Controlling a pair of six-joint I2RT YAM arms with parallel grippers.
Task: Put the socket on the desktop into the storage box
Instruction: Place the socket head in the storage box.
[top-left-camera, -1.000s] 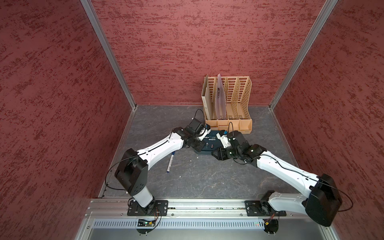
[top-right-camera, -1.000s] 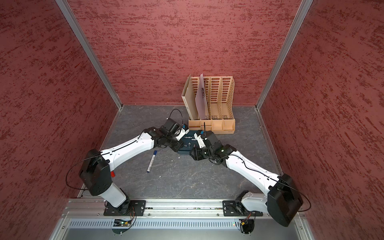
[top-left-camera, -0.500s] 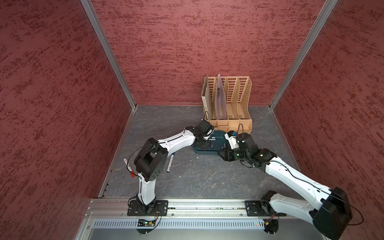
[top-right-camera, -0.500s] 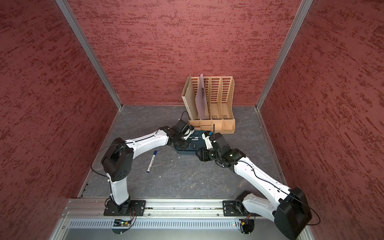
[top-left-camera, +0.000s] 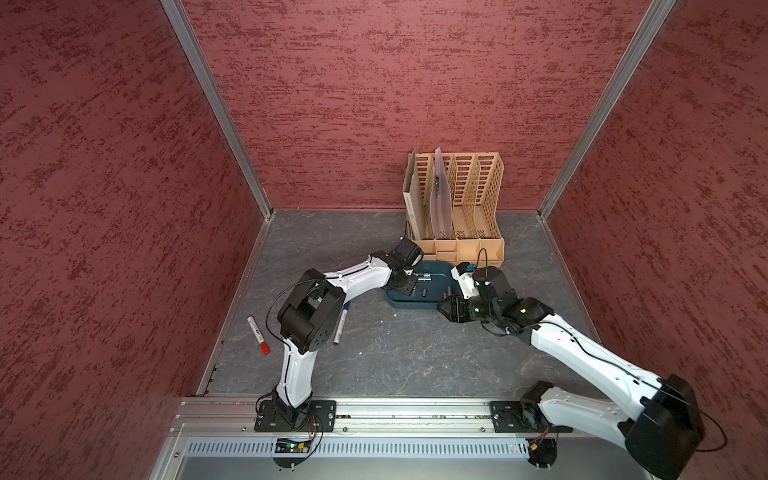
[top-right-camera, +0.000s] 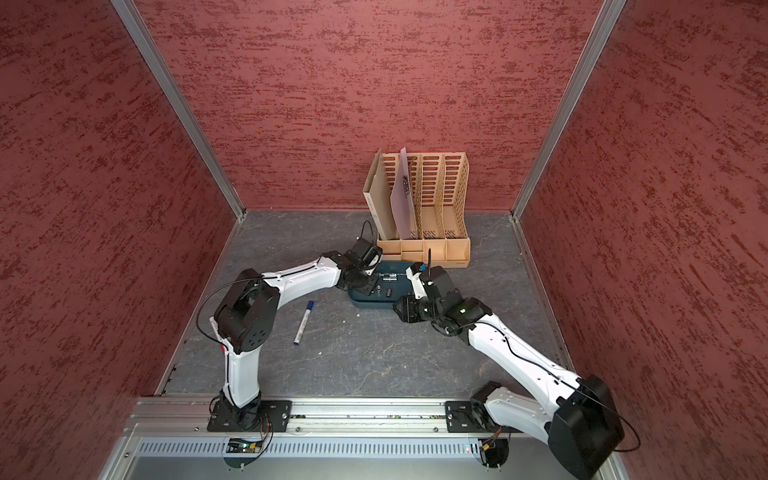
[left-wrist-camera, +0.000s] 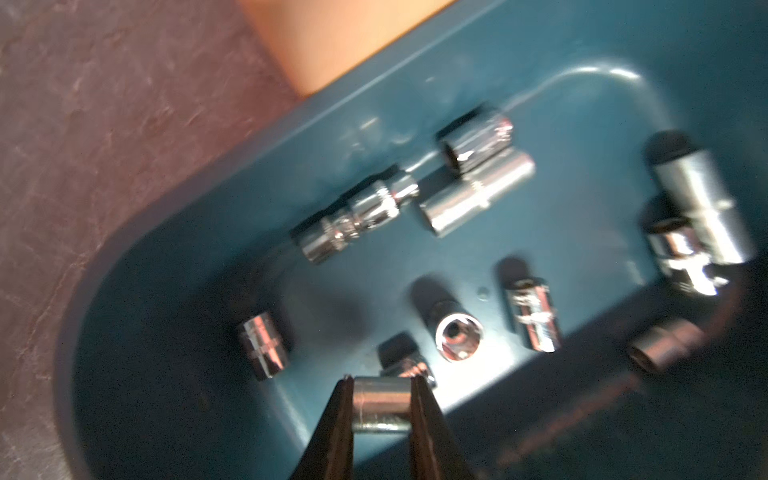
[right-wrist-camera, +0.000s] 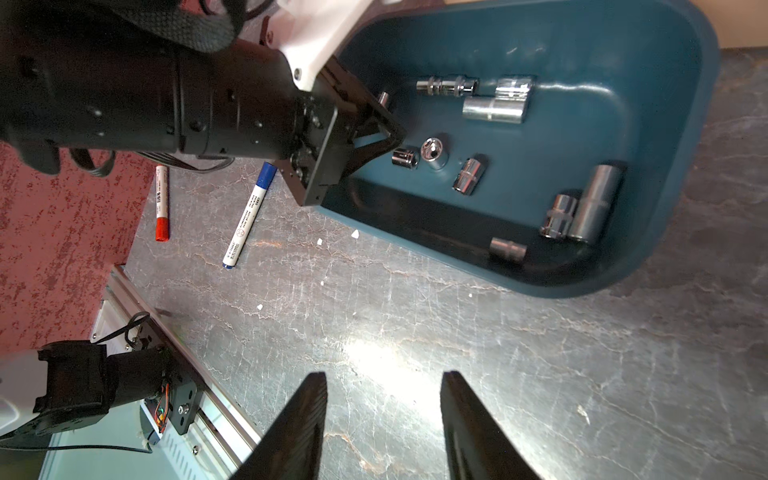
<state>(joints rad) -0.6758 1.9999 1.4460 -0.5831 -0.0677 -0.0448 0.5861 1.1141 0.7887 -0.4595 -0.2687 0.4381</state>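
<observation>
The left hand (left-wrist-camera: 383, 379) pinches a socket (left-wrist-camera: 381, 405), the storage box (left-wrist-camera: 166, 266) beneath it; the right hand (right-wrist-camera: 384, 374) stands released above the worktop (right-wrist-camera: 540, 374).

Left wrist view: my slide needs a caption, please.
Left gripper holding one socket over the teal storage box.

Overhead pair; wrist views, left seemingly nearer, share storage box (left-wrist-camera: 582, 174) (right-wrist-camera: 623, 104).

- socket (left-wrist-camera: 381, 405): small chrome cylinder, lying sideways, pinched in the left gripper (left-wrist-camera: 381, 382) over the box.
- storage box (left-wrist-camera: 270, 166): shallow dark teal tub, upright (other sockets (left-wrist-camera: 459, 336) lie scattered inside).
</observation>
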